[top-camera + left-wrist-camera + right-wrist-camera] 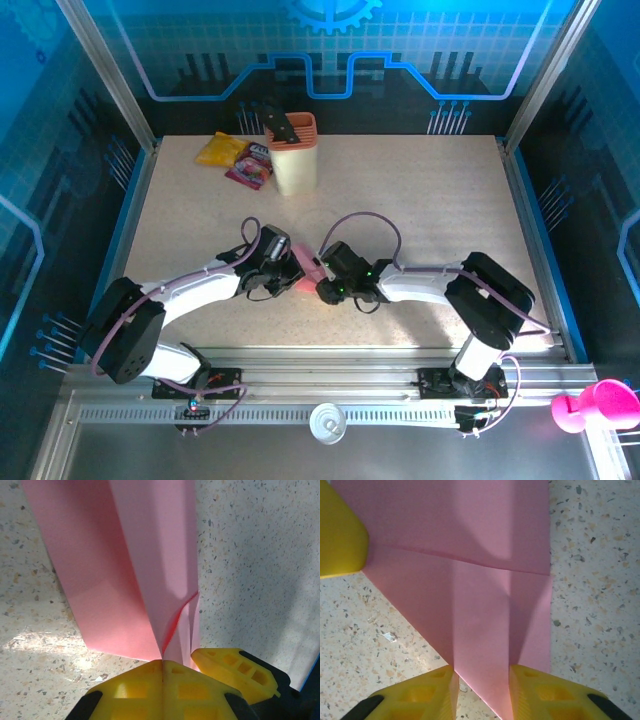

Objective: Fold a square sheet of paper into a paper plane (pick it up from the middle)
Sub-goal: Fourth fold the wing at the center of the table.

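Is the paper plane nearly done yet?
Partly. Done: the pink paper already has several folds and creases, so it is not a flat square. In hand: the left gripper is pinched shut on one end of it, and the right gripper has its fingers apart around a folded strip. Left: it looks wide and loose, not yet a slim plane, so more folds seem needed.

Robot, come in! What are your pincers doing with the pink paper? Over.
Left pincer shut on the half-folded pink paper. Right pincer open, straddling its narrow end. Packets and holder far back, out of the way.
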Controlling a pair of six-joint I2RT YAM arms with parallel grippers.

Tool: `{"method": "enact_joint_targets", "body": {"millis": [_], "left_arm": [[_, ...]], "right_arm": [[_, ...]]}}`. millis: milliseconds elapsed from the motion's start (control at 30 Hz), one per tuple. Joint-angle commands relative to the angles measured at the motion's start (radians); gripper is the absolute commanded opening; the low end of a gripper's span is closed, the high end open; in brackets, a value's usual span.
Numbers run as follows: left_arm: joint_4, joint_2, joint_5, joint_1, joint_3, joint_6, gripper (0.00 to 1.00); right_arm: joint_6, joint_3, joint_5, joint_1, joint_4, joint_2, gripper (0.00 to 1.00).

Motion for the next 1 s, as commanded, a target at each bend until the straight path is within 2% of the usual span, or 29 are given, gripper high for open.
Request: {"method": "enact_joint_targets", "body": {"millis": [0,100,267,567,600,700,833,967], "left_arm": [[-0.025,-0.012,0.016,-0.002,0.027,-0.011,0.0],[-0.025,-0.012,0.014,-0.002,0.027,-0.01,0.0],[-0.031,-0.015,0.012,-0.002,0.027,-0.007,0.0],[-0.036,-0.031,0.007,-0.002,0.044,0.019,0.0],[-0.038,-0.04,0.002,-0.002,0.047,0.029,0.02],[-0.072,-0.071,-0.032,0.001,0.063,0.073,0.17],[-0.119,-0.112,-0.07,0.023,0.073,0.134,0.42],[-0.109,-0.128,-0.059,0.068,0.047,0.19,0.52]], "right_arm": [[-0.004,0.017,0.036,0.013,-0.014,0.008,0.29],[0.001,0.01,0.039,0.013,-0.011,0.009,0.24],[0.007,0.004,0.04,0.014,-0.005,0.016,0.22],[0.007,-0.013,0.022,0.005,0.013,0.027,0.01],[0.011,-0.02,0.015,0.002,0.022,0.026,0.0],[0.022,-0.043,-0.015,-0.014,0.044,0.023,0.0],[0.033,-0.077,-0.059,-0.039,0.08,0.01,0.0],[0.04,-0.111,-0.115,-0.067,0.119,-0.002,0.0]]}}
